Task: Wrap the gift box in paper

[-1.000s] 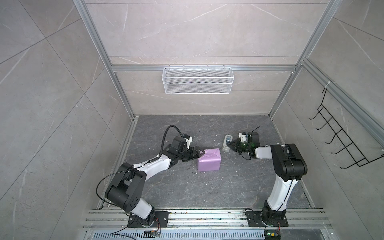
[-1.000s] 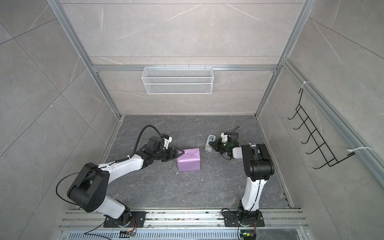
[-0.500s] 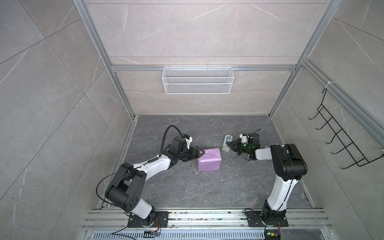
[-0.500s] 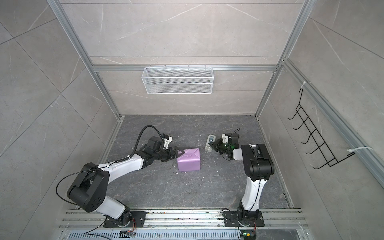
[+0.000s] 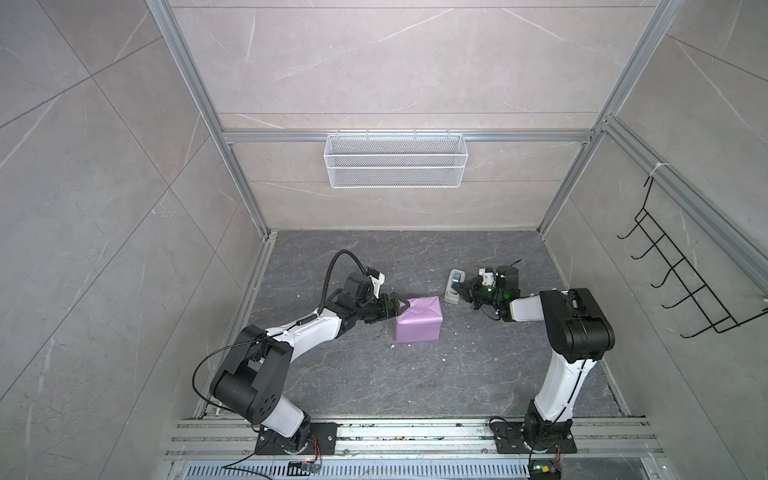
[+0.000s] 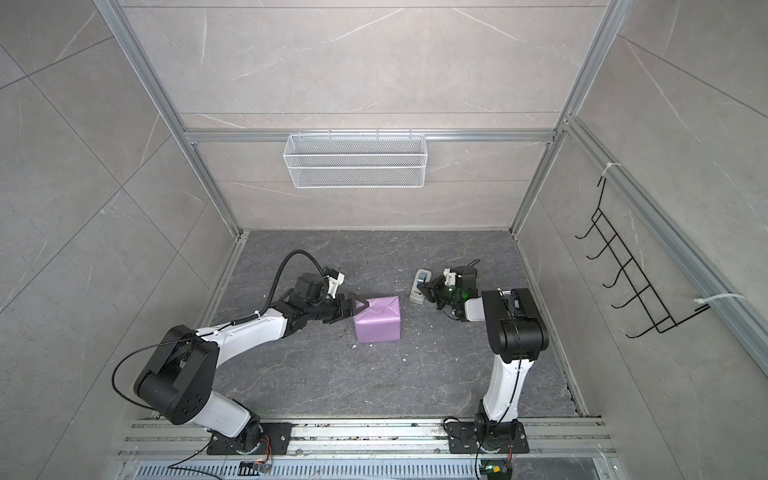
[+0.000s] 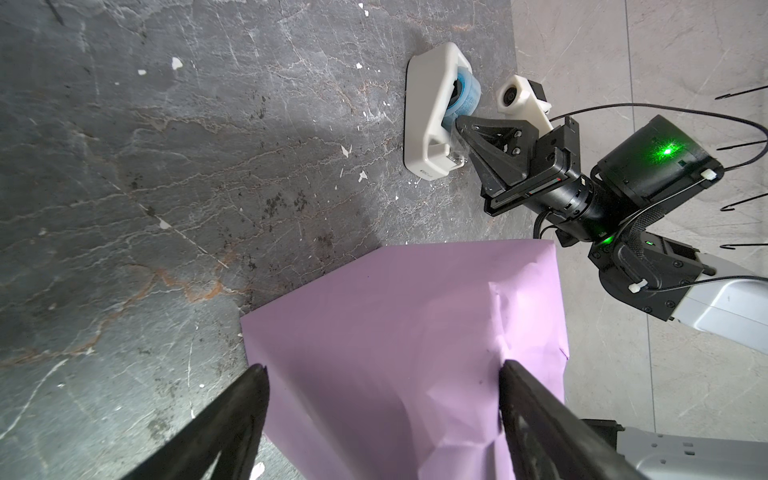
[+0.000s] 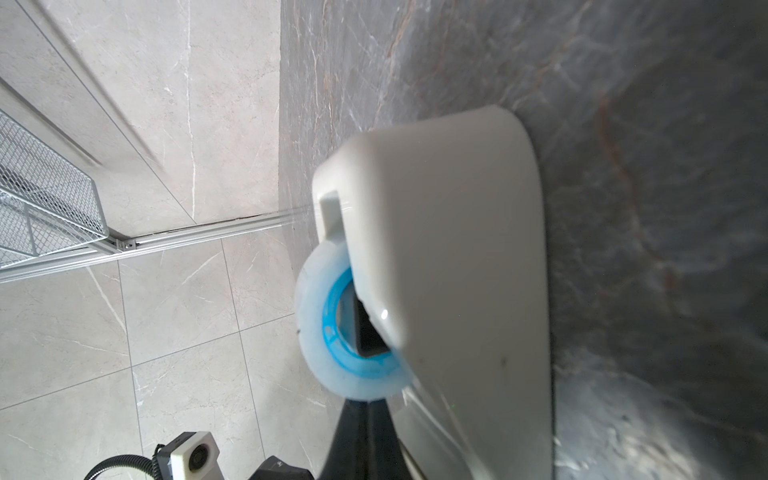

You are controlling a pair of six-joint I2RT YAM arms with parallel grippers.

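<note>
While its 2 fingers (image 7: 523, 403) are standing spread wide, the left gripper (image 5: 406, 306) is straddling the 9 o'clock end of the wrapped parcel. In the left wrist view, 1 finger is touching a crumpled fold and the other is sitting near the edge of the paper (image 5: 417, 326). That sheet, lilac side out, is covering every face that is showing, so the gift box is lying hidden beneath it. In both top views the parcel is sitting near the middle of the dark stone table (image 5: 374, 382).

At 1 o'clock from the parcel, and apart from it, the right gripper (image 5: 459, 288) is holding its jaws shut. Its tips are sitting at the white tape dispenser (image 5: 451, 293), between the blue-cored tape roll (image 7: 463, 97) and the cutter end. Whether a strip of tape is being pinched cannot be told. The dispenser is lying flat on the table at that gripper's 9 o'clock.

A white wire basket (image 5: 395, 166) is hanging on the back wall at 12 o'clock, and a black hook rack (image 5: 681, 282) is hanging on the side wall at 3 o'clock.
</note>
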